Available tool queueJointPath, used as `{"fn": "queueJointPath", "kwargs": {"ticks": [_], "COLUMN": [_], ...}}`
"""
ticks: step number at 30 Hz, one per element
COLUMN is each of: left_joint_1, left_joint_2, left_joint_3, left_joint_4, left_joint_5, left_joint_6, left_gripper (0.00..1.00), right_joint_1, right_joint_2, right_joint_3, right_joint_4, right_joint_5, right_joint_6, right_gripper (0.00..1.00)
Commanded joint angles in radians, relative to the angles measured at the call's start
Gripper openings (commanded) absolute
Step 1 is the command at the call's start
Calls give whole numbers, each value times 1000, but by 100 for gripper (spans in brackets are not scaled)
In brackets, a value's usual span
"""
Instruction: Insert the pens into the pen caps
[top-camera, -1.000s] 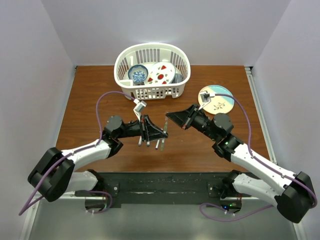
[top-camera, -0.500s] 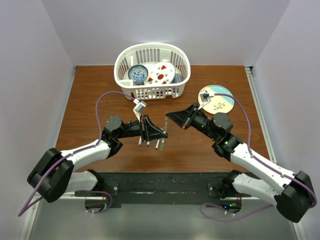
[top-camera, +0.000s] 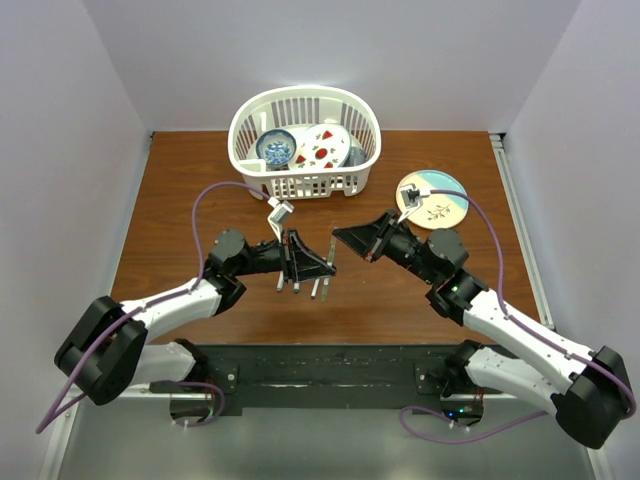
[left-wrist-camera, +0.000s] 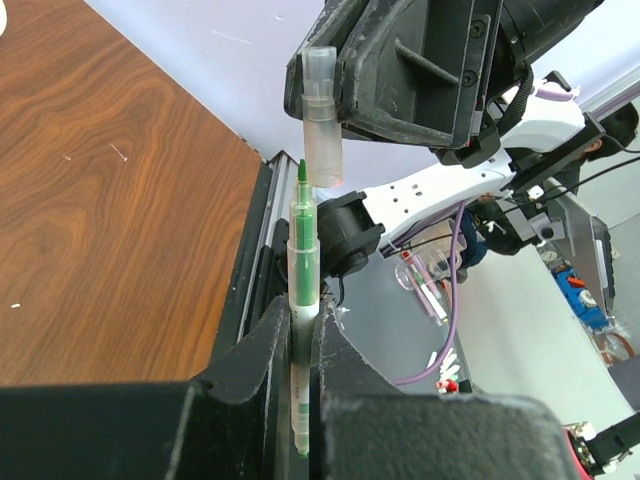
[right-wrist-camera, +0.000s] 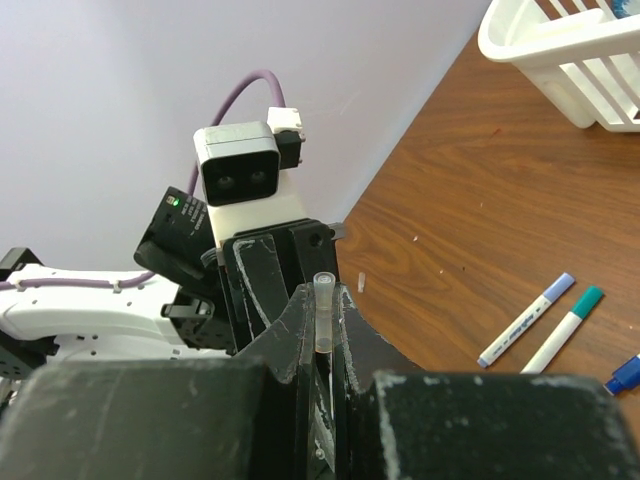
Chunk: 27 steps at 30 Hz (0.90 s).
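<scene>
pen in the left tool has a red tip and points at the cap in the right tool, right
No, the pen tip is green, not red; the left wrist view shows it. The left tool does hold it pointing at the cap in the right tool.

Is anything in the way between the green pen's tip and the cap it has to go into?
Nothing visible is. The left gripper holds the green pen pointing at the pen cap in the right gripper, with only open air between them.
</scene>
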Motion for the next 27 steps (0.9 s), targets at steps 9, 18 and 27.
{"fn": "queueJointPath", "kwargs": {"ticks": [9,18,27], "left_joint_1": [-3,-4,-4], "left_joint_2": [-20,-25,-28], "left_joint_3": [46,46,47], "left_joint_4": [34,34,28], "left_joint_5": [-3,4,3], "left_joint_6": [33,31,33], "left_gripper": [0,0,0], "right_joint_1": [10,10,8], "right_joint_2": [-6,-2,-9], "right_joint_3": [30,100,94], "right_joint_4": [-25,-86,-99], "right_joint_5": [10,53,52], "right_joint_6": [-27,-82,-93], "right_gripper": [0,0,0]}}
